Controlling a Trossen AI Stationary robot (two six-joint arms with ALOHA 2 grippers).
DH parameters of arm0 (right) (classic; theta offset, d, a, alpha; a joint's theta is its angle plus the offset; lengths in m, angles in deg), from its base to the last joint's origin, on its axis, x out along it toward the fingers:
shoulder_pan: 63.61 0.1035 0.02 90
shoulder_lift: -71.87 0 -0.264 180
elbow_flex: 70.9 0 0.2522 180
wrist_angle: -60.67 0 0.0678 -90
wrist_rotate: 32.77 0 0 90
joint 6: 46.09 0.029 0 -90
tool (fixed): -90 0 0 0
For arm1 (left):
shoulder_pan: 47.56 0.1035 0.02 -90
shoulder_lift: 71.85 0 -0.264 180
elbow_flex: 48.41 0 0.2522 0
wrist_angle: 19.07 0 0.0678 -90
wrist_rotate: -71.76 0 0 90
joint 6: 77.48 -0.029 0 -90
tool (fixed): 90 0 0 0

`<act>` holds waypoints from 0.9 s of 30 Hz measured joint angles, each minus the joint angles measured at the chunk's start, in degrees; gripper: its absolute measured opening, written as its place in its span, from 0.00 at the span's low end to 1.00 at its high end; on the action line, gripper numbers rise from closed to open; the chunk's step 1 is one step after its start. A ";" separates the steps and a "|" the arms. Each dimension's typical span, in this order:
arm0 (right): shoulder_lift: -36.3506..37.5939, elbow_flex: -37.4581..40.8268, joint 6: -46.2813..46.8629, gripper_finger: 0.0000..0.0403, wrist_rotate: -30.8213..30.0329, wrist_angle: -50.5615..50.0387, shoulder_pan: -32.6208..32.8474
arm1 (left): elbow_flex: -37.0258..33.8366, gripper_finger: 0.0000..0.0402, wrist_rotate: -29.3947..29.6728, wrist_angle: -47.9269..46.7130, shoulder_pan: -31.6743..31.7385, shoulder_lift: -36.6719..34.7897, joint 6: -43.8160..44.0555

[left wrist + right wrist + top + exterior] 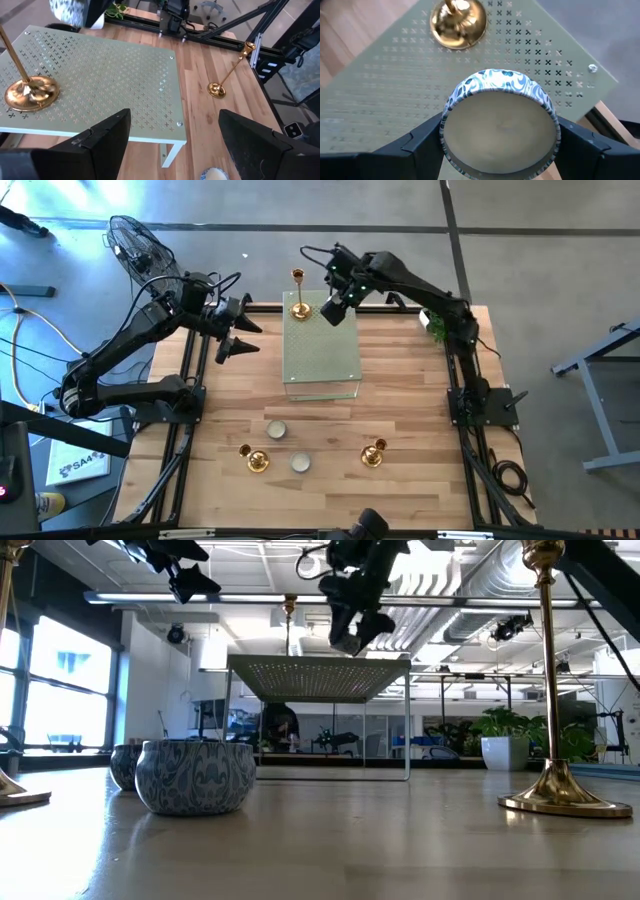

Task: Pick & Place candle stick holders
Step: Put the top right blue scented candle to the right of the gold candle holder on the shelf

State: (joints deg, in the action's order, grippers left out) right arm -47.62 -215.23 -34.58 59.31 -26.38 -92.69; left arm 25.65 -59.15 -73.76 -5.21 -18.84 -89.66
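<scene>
My right claw [500, 145] grips a blue-patterned cup [500, 125] by its sides, hanging above the far part of the green slab [322, 345], just beside a gold holder [299, 308] that stands upright on the slab's far left corner. My left claw [238, 332] hovers with fingers spread and holding nothing, off the slab's left edge. Down on the counter [420, 410], near the front, two more cups [276, 430] sit close together, with one gold holder [256, 461] left of them and another [373, 454] to their right, well apart from the slab.
</scene>
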 joint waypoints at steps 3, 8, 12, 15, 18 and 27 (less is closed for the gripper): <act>-1.45 -0.10 -0.02 0.71 0.04 0.02 -0.17 | -0.01 0.74 0.02 0.00 0.00 0.00 0.00; -3.03 -0.10 -0.25 0.71 -1.92 -1.15 -0.49 | -0.01 0.74 0.06 0.00 0.00 0.00 0.02; -4.24 -0.10 -0.68 0.71 -2.25 -1.01 -1.24 | -0.01 0.74 0.04 0.00 0.00 0.00 0.02; -5.04 -0.10 -0.70 0.71 -2.38 -0.96 -1.83 | -0.01 0.74 0.01 -0.05 -0.01 0.00 0.02; -5.80 -0.10 -0.76 0.71 -1.97 -0.85 -2.45 | -0.01 0.74 -0.02 -0.46 -0.01 0.00 0.02; -6.64 -0.10 -1.51 0.71 -0.15 -0.21 -2.80 | -0.01 0.74 -0.05 -1.03 0.00 -0.01 0.02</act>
State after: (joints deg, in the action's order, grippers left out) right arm -54.26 -215.34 -36.09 59.17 -26.60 -95.49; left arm 25.64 -59.19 -74.79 -5.21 -18.85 -89.64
